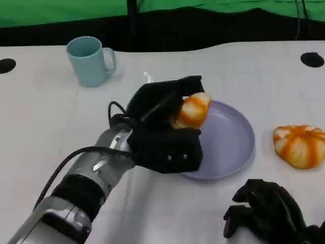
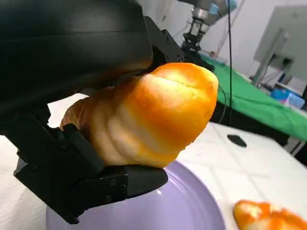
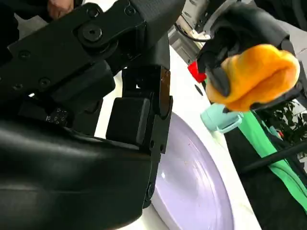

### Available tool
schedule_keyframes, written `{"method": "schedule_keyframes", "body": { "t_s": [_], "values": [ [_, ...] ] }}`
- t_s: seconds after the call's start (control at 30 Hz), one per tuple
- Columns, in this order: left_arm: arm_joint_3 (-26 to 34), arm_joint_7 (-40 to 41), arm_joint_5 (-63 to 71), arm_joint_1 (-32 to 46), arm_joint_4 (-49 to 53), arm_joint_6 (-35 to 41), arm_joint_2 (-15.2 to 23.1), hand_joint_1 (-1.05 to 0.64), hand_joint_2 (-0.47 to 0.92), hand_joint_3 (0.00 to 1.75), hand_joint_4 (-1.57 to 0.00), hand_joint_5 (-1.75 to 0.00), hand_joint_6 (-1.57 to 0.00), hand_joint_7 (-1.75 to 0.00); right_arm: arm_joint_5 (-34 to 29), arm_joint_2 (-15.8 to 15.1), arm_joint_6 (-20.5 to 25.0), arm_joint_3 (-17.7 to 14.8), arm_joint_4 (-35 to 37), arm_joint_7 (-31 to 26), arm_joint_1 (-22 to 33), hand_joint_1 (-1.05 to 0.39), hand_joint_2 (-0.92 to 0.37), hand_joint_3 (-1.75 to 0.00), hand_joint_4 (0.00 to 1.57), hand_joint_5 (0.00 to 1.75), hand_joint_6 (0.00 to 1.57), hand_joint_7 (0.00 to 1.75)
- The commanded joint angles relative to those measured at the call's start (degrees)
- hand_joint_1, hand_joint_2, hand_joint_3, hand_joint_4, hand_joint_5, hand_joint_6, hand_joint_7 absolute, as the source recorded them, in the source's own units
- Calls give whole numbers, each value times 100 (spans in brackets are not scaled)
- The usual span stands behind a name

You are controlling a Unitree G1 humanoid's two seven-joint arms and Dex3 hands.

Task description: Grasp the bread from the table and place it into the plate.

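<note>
Head view showed the golden-orange, ridged bread roll point(image 1: 192, 111) clamped in the left hand point(image 1: 165, 129), its black fingers point(image 1: 172, 87) closed over the top while the lower part of the hand pressed from beneath. It hung above the left rim of the round lavender plate point(image 1: 231, 142), apart from the dish, presumably so it could be carried further in before release. A drop from there might have caught the rim, I judged. The plate's middle lay bare, giving room to set it down. A second orange-striped roll point(image 1: 300, 145) sat well apart on the white tabletop point(image 1: 45, 117), beyond the plate's right edge. The right hand point(image 1: 269, 211) rested low, fingers curled, holding nothing. A pale-blue mug point(image 1: 90, 61) stood far back.
</note>
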Motion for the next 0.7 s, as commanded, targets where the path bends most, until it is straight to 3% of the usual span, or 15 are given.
{"method": "schedule_keyframes", "body": {
  "t_s": [0.03,0.17,0.23,0.37,0.4,0.43,0.47,0.57,0.7],
  "values": [
    [-225,280,268,-394,393,62,-61,-31,49,117,-93,-175,-70,-171,-17,-38,-90,25,-89,58,95,-105,-74,-1,157,76,157,37],
    [-390,348,430,-571,581,141,-113,-31,49,116,-93,-175,-69,-174,-11,-43,-81,33,-102,61,106,-105,-74,0,157,75,157,37],
    [-613,384,682,-752,699,298,-160,-32,52,110,-92,-175,-68,-163,-15,-42,-66,41,-130,45,123,-105,-74,0,157,75,157,37],
    [-832,441,910,-906,843,433,-209,-32,53,108,-92,-175,-68,-159,5,-28,-20,46,-177,20,151,-105,-74,0,157,75,157,37],
    [-943,449,1024,-975,907,495,-232,-31,61,90,-89,-175,-72,-112,16,-16,9,48,-206,2,167,-105,-73,0,157,75,157,37],
    [-1030,402,1099,-1040,970,520,-248,-31,66,79,-88,-175,-79,-84,1,-6,4,57,-233,-19,183,-105,-73,0,157,75,157,38],
    [-1077,287,1114,-1090,1017,526,-258,-31,70,72,-86,-175,-85,-71,-8,-1,5,68,-256,-26,195,-105,-74,0,157,76,157,38],
    [-1135,-60,1068,-1174,1113,504,-265,-33,88,38,-77,-167,-89,-56,-7,5,-16,84,-271,-8,206,-105,-74,0,157,76,157,38],
    [-1231,-404,1114,-1249,1169,621,-277,-39,92,30,-63,-155,-76,-34,8,3,-1,93,-293,-30,217,-105,-74,0,157,75,157,38]
  ]
}}
